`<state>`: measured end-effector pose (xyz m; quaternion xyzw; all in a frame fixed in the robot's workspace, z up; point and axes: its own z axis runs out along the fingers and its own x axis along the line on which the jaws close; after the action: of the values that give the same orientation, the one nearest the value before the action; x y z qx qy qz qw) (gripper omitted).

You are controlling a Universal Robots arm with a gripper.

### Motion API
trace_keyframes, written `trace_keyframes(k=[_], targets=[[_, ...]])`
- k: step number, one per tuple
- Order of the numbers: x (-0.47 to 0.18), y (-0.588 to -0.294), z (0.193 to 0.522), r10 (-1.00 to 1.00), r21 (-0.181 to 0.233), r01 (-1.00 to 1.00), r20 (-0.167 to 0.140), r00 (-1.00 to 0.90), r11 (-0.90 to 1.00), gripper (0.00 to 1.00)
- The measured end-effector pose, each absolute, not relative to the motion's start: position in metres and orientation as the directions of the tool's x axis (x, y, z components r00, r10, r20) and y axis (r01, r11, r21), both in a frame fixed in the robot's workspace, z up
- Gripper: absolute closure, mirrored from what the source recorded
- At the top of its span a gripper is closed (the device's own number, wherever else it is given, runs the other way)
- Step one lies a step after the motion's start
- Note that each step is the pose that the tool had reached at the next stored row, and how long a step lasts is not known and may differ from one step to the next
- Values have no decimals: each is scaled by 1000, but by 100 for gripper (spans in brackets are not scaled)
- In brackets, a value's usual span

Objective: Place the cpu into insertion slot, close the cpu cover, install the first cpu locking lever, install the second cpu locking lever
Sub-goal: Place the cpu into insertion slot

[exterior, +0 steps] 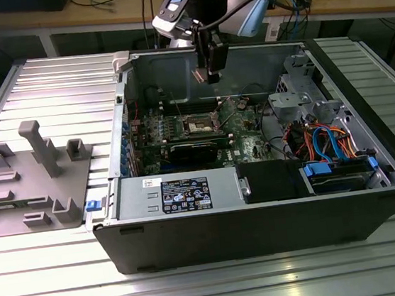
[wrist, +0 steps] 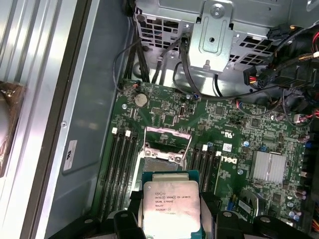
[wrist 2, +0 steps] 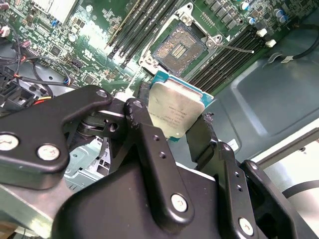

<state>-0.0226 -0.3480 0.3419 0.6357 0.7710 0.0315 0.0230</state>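
Cpu [wrist: 171, 206]: one flat square chip with a dull silver lid and a green edge, held above the board, apart from the slot.
Gripper [wrist 2: 172, 117]: two matte black fingers, closed to the chip's width and clamping opposite edges.
Slot [wrist 2: 178, 50]: one square socket with a dark pin field showing and a pale metal rim, at 6 o'clock of the gripper in the exterior view.
Case [exterior: 264, 230]: one open black box on a ribbed metal table [exterior: 48, 86], with a grey fixture [exterior: 36, 173] at 9 o'clock.
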Motion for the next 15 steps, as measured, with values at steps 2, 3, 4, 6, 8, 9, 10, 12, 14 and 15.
trace_keyframes(k=[2, 3, 4, 6, 8, 9, 10, 12, 14, 15], targets=[[-23, -348, 342, 983, 78, 980, 4, -183, 182, 46], [-23, -348, 342, 984, 78, 981, 4, -179, 178, 46], [-23, -348, 342, 985, 78, 982, 4, -174, 173, 46], [-23, -348, 342, 986, 78, 983, 4, -167, 166, 46], [-23, -348, 342, 987, 78, 984, 4, -161, 160, 46], [-23, -348, 342, 988, 78, 985, 4, -157, 157, 46], [-23, -348, 342, 988, 78, 985, 4, -155, 154, 46], [-23, -348, 342, 989, 78, 986, 4, -147, 146, 46], [-23, -348, 342, 990, 78, 987, 4, -140, 139, 46], [-23, -348, 342, 991, 78, 988, 4, -135, 134, 46]])
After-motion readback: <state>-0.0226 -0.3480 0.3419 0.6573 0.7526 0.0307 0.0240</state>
